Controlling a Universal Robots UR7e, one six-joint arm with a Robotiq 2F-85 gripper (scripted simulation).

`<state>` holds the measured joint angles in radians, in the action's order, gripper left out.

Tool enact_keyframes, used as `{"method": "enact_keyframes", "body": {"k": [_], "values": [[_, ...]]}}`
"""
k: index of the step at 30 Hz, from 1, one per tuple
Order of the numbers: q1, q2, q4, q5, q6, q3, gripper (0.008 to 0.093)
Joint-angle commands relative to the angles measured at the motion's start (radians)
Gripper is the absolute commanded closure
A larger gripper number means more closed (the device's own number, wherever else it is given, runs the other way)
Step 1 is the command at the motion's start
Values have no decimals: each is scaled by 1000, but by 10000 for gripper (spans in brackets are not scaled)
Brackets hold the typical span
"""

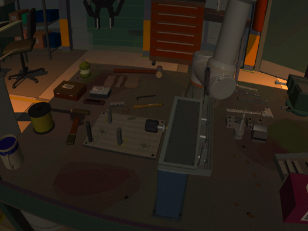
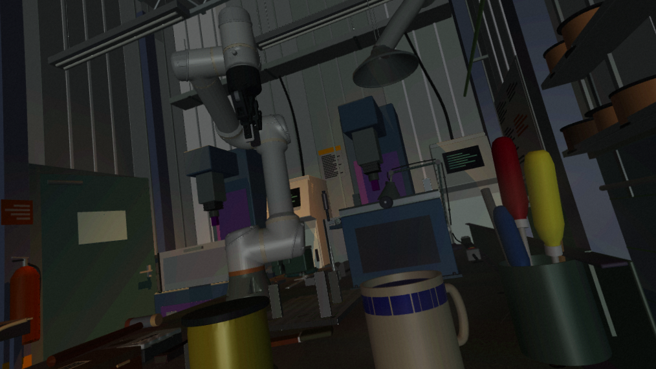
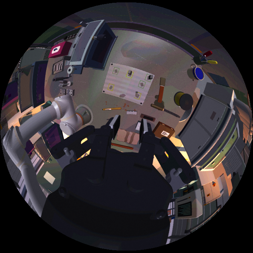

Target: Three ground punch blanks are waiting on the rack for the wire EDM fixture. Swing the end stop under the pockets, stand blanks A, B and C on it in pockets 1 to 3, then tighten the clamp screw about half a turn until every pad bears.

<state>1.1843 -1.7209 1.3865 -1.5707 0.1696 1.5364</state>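
Observation:
The fixture's pockets and end stop are mostly hidden along the far right edge of the tall blue fixture block [image 1: 183, 137], where only a few pale pads show. Left of it lies the pale rack plate [image 1: 124, 134], and three dark blanks stand upright on it: one at the back [image 1: 109, 116], one at the left [image 1: 88, 132] and one in the middle [image 1: 119, 136]. The black knurled clamp knob [image 1: 152, 125] sticks out of the fixture's side over the plate's right edge. My gripper [image 3: 129, 127] hangs high above the bench's far side, near the top of the side camera [image 1: 103, 23], fingers partly open and empty.
The arm's own base and elbow [image 1: 215, 76] stand just behind the fixture. A yellow wire spool [image 1: 41, 117], a mug [image 1: 10, 152], a hammer [image 1: 74, 129] and a brown box [image 1: 69, 90] lie left of the rack plate. Small vise parts [image 1: 246, 123] lie right.

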Motion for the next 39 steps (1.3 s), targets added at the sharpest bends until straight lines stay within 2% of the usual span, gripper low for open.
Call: {"method": "enact_keyframes", "body": {"k": [1,39], "values": [[0,0,0,0,0,0,594],[1,-2,13,0,-1,14,594]]}}
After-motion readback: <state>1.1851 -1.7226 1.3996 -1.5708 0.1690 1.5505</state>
